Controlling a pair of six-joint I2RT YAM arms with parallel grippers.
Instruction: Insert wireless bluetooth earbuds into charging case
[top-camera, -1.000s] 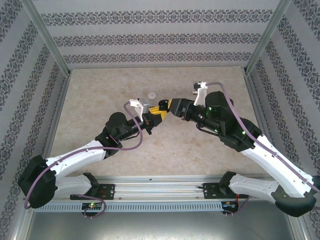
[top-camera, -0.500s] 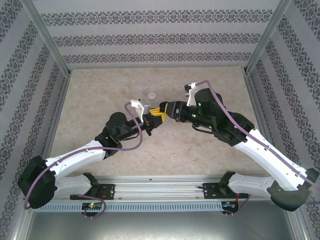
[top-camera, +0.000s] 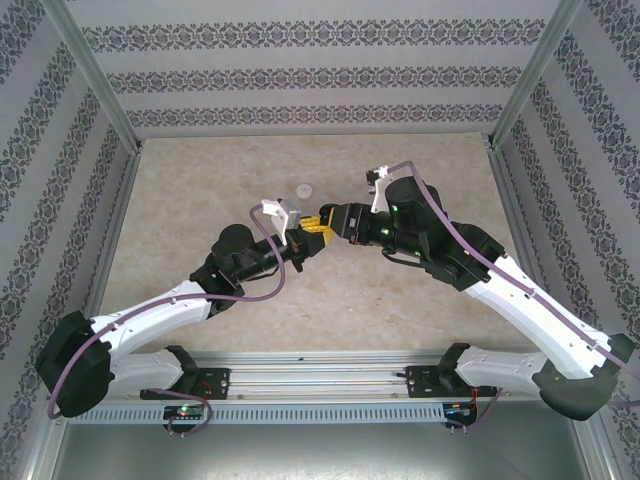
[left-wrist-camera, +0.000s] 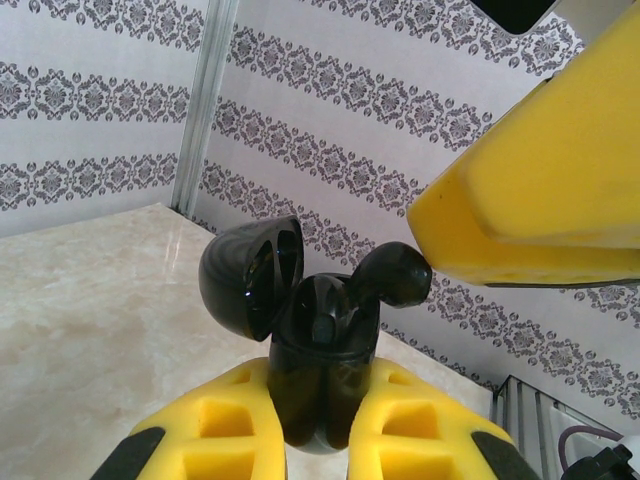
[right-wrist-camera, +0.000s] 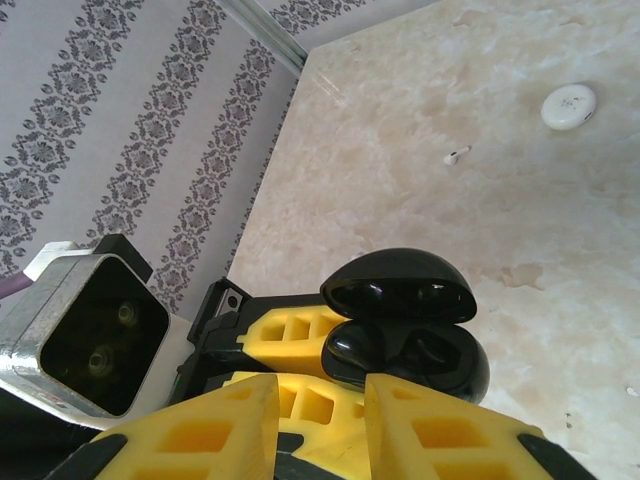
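Grips open charging case (left-wrist-camera: 322, 340) in left gripper (left-wrist-camera: 318, 425); holds empty right gripper part open by black earbud (left-wrist-camera: 392, 276) in case mouth; stands nearer the case than a second ago

Case base and earbud stem out of sight
The lower part of the charging case (left-wrist-camera: 322, 340) sat hidden between the fingers of the left gripper (left-wrist-camera: 320, 385). The black earbud (left-wrist-camera: 392, 276) sat in the case mouth with its stem hidden, not gripped by the right gripper (right-wrist-camera: 320, 388). On the desk (right-wrist-camera: 420, 210) a white earbud (right-wrist-camera: 457, 156) was too small to make out in detail.
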